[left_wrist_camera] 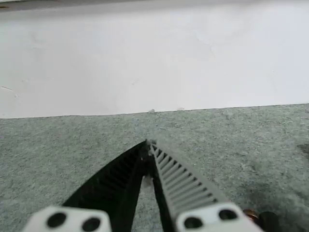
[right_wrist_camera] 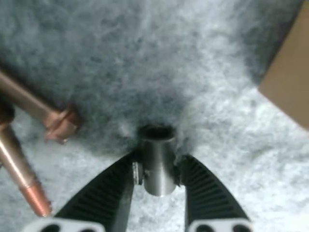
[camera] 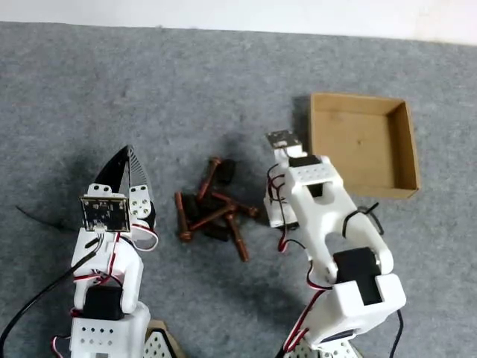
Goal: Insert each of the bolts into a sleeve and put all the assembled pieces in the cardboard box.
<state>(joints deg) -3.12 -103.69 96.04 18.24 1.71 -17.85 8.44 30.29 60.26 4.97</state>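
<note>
The right gripper point(right_wrist_camera: 158, 166) is closing on a dark metal sleeve point(right_wrist_camera: 158, 154), nearing it from both sides. The sleeve's open end points away from the claw, over grey felt point(right_wrist_camera: 145, 58). Just beside the claw on one side lie two copper bolts point(right_wrist_camera: 29, 104), and the cardboard box point(right_wrist_camera: 289, 82) is near on the other. Farther off, beyond the pile of bolts and sleeves point(camera: 212, 212), the left gripper point(camera: 128, 155) is closed to a point, holding nothing.

Lab: grey mat point(camera: 186, 89), white wall point(left_wrist_camera: 154, 58)
</note>
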